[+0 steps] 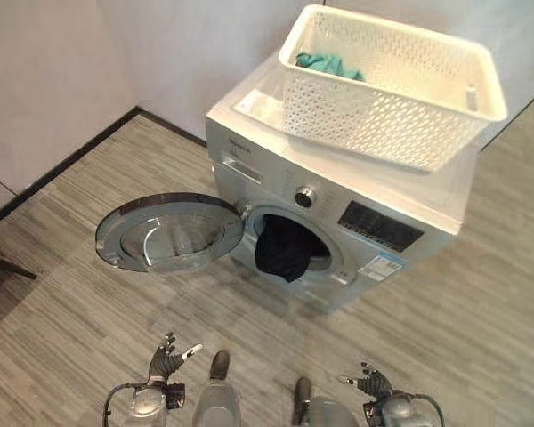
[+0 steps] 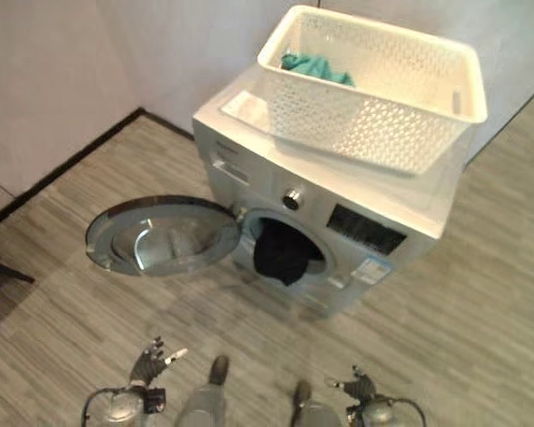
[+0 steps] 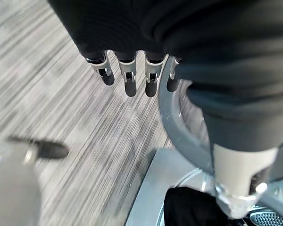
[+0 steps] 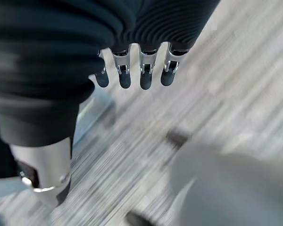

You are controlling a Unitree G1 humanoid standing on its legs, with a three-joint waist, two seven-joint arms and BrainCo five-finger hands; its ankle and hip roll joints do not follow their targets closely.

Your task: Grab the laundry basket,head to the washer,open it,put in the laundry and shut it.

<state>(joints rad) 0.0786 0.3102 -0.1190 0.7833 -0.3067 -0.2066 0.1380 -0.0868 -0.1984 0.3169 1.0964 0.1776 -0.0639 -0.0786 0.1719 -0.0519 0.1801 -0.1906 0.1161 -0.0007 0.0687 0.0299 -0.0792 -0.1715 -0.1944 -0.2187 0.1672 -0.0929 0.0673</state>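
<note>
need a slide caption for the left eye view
Washer with door open, dark garment hanging from drum, basket holding teal cloth on top.

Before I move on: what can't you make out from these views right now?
- Deep inside the silver front-loading washer: the dark garment hanging from the opening hides the drum.
- White perforated plastic laundry basket: its near wall hides the floor beyond the teal cloth.
- Control panel print: too small.
- Round glass door in the left wrist view: behind the left hand.

Drum mouth [image 1: 289, 245] open, dark garment [image 1: 280, 249] partly blocking
</note>
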